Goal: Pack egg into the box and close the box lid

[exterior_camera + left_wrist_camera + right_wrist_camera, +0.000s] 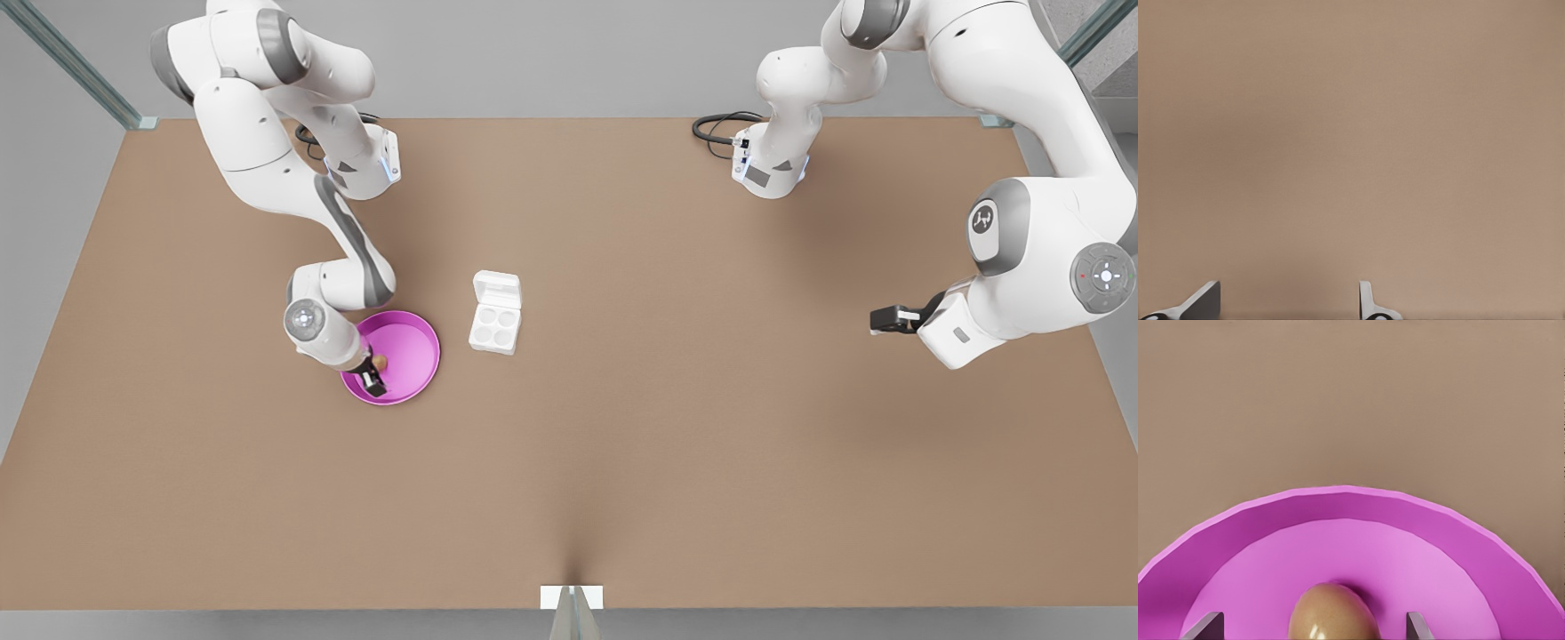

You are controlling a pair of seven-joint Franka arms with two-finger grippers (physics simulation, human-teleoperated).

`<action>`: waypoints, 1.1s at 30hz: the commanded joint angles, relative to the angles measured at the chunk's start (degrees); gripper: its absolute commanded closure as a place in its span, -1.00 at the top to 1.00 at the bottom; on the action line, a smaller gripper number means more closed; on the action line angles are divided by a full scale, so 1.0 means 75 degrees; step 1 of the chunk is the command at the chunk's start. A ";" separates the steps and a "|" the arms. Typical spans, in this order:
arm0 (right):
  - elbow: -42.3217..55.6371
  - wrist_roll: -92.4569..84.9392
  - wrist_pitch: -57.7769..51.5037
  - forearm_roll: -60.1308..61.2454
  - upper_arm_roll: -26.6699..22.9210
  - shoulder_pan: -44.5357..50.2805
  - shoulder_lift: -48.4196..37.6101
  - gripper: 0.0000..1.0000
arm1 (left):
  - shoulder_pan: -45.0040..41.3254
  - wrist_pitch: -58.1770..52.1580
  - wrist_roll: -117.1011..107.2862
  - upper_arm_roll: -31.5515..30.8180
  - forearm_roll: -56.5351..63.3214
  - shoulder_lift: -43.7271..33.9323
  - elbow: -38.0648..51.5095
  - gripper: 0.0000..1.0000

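1. The right gripper (373,378) is down inside the pink plate (418,342), at the front view's left. Its dark fingers stand wide apart on either side of the egg (380,363); whether they touch the egg cannot be told.
2. The egg (1333,613) is a smooth, glossy tan oval. It lies on the plate's flat floor, toward its 8 o'clock side in the front view.
3. In the right wrist view the two fingertips (1205,625) flank the egg, with a strip of pink floor visible on each side.
4. The plate (1345,503) is round and shallow, with a matte magenta surface, a sloped faceted wall and a lighter flat middle.
5. The box (494,327) is a small white square carton with four round cups. It sits at about 3 o'clock from the plate, near it but apart.
6. The box lid (497,289) is open, lying back at the tray's 12 o'clock edge. It is a white square flap with a raised rim and rounded corners.
7. The left gripper (889,320) waits above the table (667,462) at the front view's right, well apart from the box. Its wrist view shows only the fingertips (1201,303), spread wide and holding nothing, over plain matte tan surface.
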 commanded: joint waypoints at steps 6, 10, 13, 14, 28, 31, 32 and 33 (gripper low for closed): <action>-0.0044 -0.0293 -0.0010 0.0018 0.0001 -0.0003 -0.0006 1.00 | 0.0014 -0.0025 -0.0012 0.0006 -0.0003 -0.0033 0.0003 1.00; -0.0103 -0.0281 -0.0021 0.0018 0.0001 0.0032 -0.0029 0.95 | 0.0014 -0.0025 -0.0012 0.0006 -0.0003 -0.0033 0.0003 1.00; -0.0185 -0.0316 -0.0021 0.0018 0.0001 0.0043 -0.0065 0.95 | 0.0014 -0.0025 -0.0012 0.0006 -0.0003 -0.0033 0.0003 1.00; -0.0208 -0.0316 -0.0021 0.0018 0.0012 0.0043 -0.0065 0.95 | 0.0014 -0.0025 -0.0012 0.0006 -0.0003 -0.0033 0.0003 1.00; -0.0232 -0.0316 -0.0045 0.0030 0.0012 0.0078 -0.0065 0.43 | 0.0002 -0.0143 -0.0012 0.0006 -0.0014 -0.0033 0.0003 1.00; -0.0220 -0.0316 -0.0045 0.0030 0.0012 0.0079 -0.0065 0.43 | 0.0002 -0.0213 -0.0012 0.0006 -0.0014 -0.0033 0.0003 1.00; -0.0220 -0.0316 -0.0045 0.0030 0.0012 0.0079 -0.0065 0.43 | 0.0002 -0.0236 -0.0012 0.0006 -0.0014 -0.0033 0.0003 1.00; -0.0220 -0.0316 -0.0045 0.0030 0.0012 0.0079 -0.0065 0.43 | 0.0002 -0.0248 -0.0012 0.0006 -0.0014 -0.0033 0.0003 1.00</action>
